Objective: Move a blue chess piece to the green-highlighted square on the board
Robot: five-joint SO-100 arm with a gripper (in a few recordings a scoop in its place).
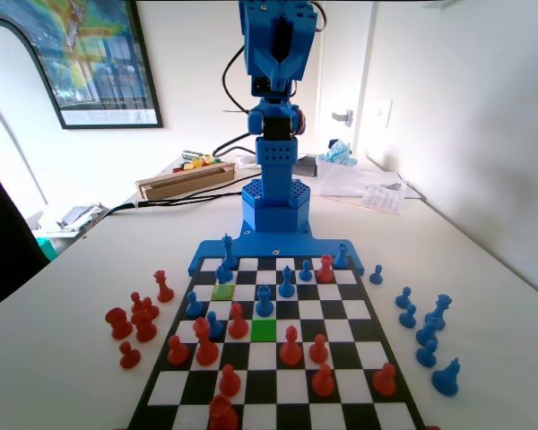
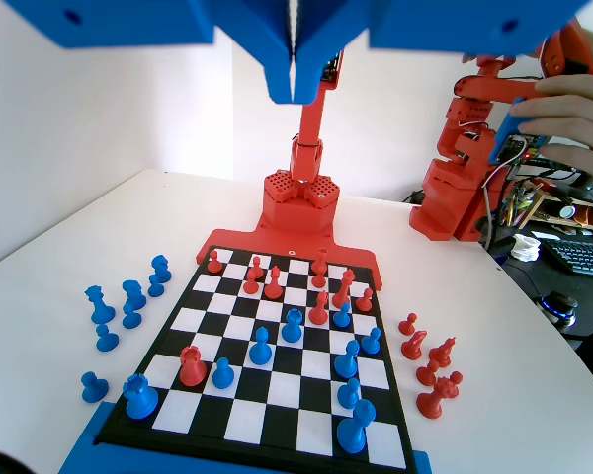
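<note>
Progress: none yet | fixed view, centre: the blue chess piece (image 1: 264,302) sits one square beyond the green-highlighted square (image 1: 264,330), which is bare | wrist view, top centre: your gripper (image 2: 295,74) high over the board (image 2: 277,380), jaws pressed together, carrying nothing | left: descend, grasp, place.

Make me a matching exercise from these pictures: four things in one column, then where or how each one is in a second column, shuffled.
Things:
1. green-highlighted square
2. loose red pieces
3. loose blue pieces
4. gripper

Places or states:
A. on the table, right of the board in the fixed view
B. bare, with a blue pawn on the square just beyond it in the fixed view
C. high above the board, fingers closed together, holding nothing
D. on the table, left of the board in the fixed view

Pairs: 1-B, 2-D, 3-A, 4-C
</note>
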